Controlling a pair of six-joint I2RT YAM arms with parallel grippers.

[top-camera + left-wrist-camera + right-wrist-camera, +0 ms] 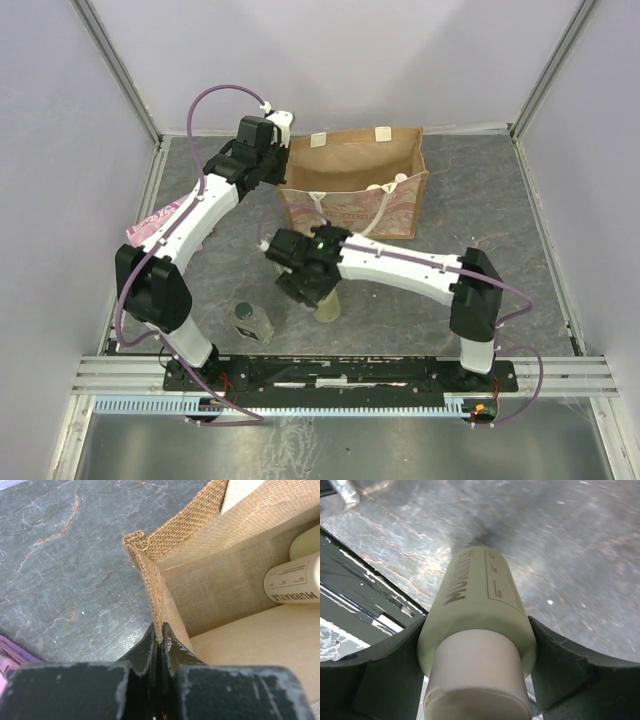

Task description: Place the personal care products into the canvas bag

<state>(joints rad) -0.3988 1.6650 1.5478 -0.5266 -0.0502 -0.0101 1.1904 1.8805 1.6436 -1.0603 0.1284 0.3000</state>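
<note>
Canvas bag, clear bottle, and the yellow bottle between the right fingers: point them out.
canvas bag (345,158): top view, inner back wall.
clear bottle (254,322): top view, body.
pale yellow bottle (480,610): right wrist view, labelled side.

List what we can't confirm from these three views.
- Canvas bag contents: top view, its walls hide most of the floor; left wrist view cuts the bottles inside at the right edge. Count unknown.
- Pale yellow bottle in the right gripper's jaws: top view, the wrist covers most of it; resting or lifted, unclear.
- Pink packet: top view, left arm overlaps it.
- Clear bottle: top view, label too small.
</note>
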